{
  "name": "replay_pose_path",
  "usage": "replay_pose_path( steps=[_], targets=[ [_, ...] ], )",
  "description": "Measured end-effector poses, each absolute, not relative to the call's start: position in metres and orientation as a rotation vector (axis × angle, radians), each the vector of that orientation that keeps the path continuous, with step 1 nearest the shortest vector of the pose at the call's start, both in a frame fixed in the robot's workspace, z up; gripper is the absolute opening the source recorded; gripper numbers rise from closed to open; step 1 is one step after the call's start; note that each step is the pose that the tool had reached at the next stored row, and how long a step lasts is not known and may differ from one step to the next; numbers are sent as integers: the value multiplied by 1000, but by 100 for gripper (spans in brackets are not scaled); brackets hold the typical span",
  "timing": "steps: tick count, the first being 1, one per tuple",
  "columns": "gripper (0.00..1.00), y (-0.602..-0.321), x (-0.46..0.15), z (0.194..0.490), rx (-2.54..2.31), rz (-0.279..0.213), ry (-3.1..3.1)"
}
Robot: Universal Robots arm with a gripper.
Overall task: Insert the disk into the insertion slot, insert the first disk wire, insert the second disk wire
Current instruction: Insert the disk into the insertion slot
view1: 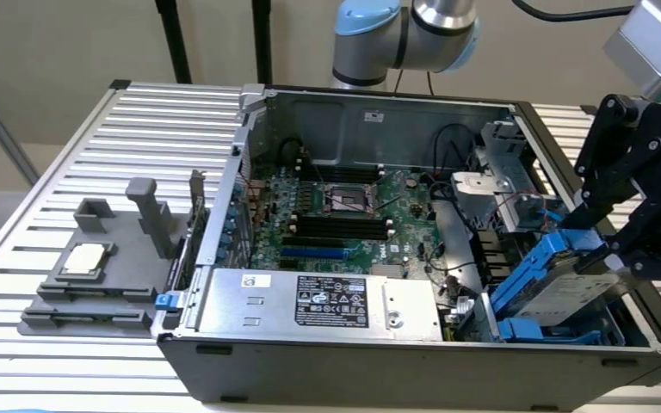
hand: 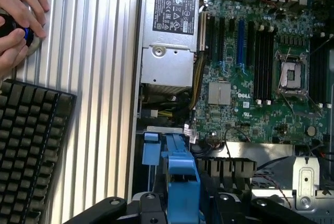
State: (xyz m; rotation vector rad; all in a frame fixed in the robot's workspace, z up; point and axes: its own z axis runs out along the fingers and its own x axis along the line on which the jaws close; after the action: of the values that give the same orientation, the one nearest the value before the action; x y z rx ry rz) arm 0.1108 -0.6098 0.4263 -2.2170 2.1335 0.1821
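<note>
**Exterior view: disk leaning into the slot, gripper at its upper end**

The open computer case (view1: 423,361) sits on a slatted table (view1: 66,155). In the case's near corner, on the exterior view's right, the insertion slot (view1: 528,329) takes the lower end of the disk (view1: 577,291). The disk's long axis slants down from the gripper (view1: 618,258) into the bay. The gripper straddles the blue carrier (hand: 180,177), but whether it clamps cannot be told.

exterior angled down, wrist overhead, shared motherboard (view1: 348,224)
</note>
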Motion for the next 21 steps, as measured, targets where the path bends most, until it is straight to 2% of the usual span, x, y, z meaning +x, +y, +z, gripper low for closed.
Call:
replay_pose_path(
  steps=[16, 18, 19, 21],
  targets=[
    [40, -610, 111, 410, -2216, 184, 2133],
    [38, -610, 111, 408, -2216, 184, 2133],
    [32, -610, 111, 408, -2216, 184, 2133],
    [32, -610, 111, 408, -2217, 183, 2133]
  ],
)
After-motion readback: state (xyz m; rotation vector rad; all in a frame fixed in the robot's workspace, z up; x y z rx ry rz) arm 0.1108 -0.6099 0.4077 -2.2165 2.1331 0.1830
